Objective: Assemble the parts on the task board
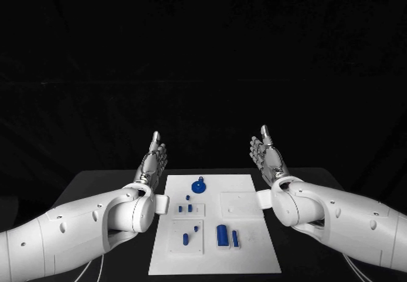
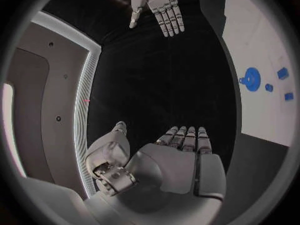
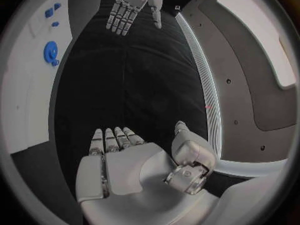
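From the head view, the task board (image 1: pixel 246 258) lies flat on the black table (image 1: pixel 102 182), between the two arms and nearer the robot than the raised fingertips. The left robot hand (image 1: pixel 151 164) stands just beside the board's left far corner, and the right robot hand (image 1: pixel 270 157) stands beside its right far corner; both are lifted off the table with fingers straight and together, palms turned inward toward each other, holding nothing and touching nothing.

The head view alone lays out the whole board: a round blue part (image 1: pixel 199 187) with a small tab near the far edge, between the two hands, three small blue pieces (image 1: pixel 185 208) closer in, two slim blue pegs (image 1: pixel 190 234) on the near left panel, and two taller blue blocks (image 1: pixel 227 235) on the near right.

The left wrist view shows the left hand from its palm side, with the other hand across a stretch of black table, fingers extended and empty, and just a slice of the board with the round part and three small pieces. The right wrist view mirrors this.

In both wrist views the board is cut off by the circle's rim, and the small pieces are too tiny to tell their shapes. The head view shows the palms' inner faces only roughly edge-on.
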`<state>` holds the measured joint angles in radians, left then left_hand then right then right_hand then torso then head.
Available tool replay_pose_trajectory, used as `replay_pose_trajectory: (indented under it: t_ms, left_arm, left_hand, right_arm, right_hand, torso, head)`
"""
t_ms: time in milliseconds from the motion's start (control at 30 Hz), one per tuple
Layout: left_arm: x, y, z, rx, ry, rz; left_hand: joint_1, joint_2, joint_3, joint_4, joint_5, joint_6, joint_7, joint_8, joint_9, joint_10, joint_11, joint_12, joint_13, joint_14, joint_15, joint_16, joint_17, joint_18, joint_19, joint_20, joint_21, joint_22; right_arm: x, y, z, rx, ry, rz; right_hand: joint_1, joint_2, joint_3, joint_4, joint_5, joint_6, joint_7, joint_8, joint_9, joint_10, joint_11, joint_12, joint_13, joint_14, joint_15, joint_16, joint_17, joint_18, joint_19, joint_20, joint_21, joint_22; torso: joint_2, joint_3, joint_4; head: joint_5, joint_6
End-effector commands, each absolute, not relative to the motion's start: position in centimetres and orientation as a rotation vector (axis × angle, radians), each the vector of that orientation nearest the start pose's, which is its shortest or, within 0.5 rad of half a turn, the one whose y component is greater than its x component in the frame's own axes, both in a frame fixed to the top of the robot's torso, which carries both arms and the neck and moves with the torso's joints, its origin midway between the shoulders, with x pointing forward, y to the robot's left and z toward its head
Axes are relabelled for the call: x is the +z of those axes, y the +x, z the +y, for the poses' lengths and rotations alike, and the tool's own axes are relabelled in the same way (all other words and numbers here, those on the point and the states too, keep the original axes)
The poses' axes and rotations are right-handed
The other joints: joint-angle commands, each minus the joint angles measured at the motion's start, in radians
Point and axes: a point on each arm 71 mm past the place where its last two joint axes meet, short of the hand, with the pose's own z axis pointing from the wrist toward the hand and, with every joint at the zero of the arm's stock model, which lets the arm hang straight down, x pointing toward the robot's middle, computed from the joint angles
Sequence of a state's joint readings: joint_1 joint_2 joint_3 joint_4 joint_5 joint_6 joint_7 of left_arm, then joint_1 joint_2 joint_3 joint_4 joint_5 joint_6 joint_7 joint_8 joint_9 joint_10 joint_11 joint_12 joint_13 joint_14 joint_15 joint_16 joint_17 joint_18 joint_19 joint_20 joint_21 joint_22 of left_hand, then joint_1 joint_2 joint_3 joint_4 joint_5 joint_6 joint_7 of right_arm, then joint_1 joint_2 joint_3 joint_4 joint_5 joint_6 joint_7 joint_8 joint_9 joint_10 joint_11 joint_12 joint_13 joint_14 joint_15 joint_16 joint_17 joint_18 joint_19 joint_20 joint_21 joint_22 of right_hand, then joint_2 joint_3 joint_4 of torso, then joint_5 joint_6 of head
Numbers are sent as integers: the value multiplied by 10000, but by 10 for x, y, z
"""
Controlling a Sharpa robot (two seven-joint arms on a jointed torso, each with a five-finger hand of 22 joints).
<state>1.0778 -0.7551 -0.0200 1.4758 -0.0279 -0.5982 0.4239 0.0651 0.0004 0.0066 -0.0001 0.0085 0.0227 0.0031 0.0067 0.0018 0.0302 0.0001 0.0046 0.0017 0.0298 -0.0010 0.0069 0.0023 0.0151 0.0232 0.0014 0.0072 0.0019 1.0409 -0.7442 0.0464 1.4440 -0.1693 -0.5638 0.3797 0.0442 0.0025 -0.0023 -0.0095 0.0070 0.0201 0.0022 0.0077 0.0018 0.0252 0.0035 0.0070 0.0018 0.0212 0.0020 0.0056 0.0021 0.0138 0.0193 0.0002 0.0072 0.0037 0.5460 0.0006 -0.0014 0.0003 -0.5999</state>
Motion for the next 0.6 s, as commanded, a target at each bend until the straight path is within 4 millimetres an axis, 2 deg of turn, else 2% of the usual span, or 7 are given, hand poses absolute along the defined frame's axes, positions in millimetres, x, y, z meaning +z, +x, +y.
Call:
replay_pose_trajectory:
  t_ms: [33,233,600]
  left_arm:
    - [-226,471,197,-12248,-12025,12284]
    - [-224,462,192,-12289,-12089,12178]
    - [-224,462,192,-12289,-12089,12178]
  left_hand:
    - [-651,-4,-66,1,-85,-227,-31,-67,-18,-302,-1,-46,-17,-298,10,-69,-23,-151,-232,-14,-72,-19]
    - [-651,-4,-66,1,-85,-227,-31,-67,-18,-302,-1,-46,-17,-298,10,-69,-23,-151,-232,-14,-72,-19]
    - [-651,-4,-66,1,-85,-227,-31,-67,-18,-302,-1,-46,-17,-298,10,-69,-23,-151,-232,-14,-72,-19]
  right_arm:
    - [-223,476,-199,12350,11892,12175]
    - [-224,462,-193,12292,12082,12178]
    - [-224,462,-192,12289,12089,12178]
  right_hand:
    - [-442,-25,23,95,-70,-201,-22,-77,-18,-252,-35,-70,-18,-212,-20,-56,-21,-138,-193,-2,-72,-37]
    - [-442,-25,23,95,-70,-201,-22,-77,-18,-252,-35,-70,-18,-212,-20,-56,-21,-138,-193,-2,-72,-37]
    - [-442,-25,23,95,-70,-201,-22,-77,-18,-252,-35,-70,-18,-212,-20,-56,-21,-138,-193,-2,-72,-37]
  torso:
    - [-18,-6,14]
    - [-18,-6,14]
    - [-18,-6,14]
  head:
    - [-3,-1]
    - [-3,-1]
    - [-3,-1]
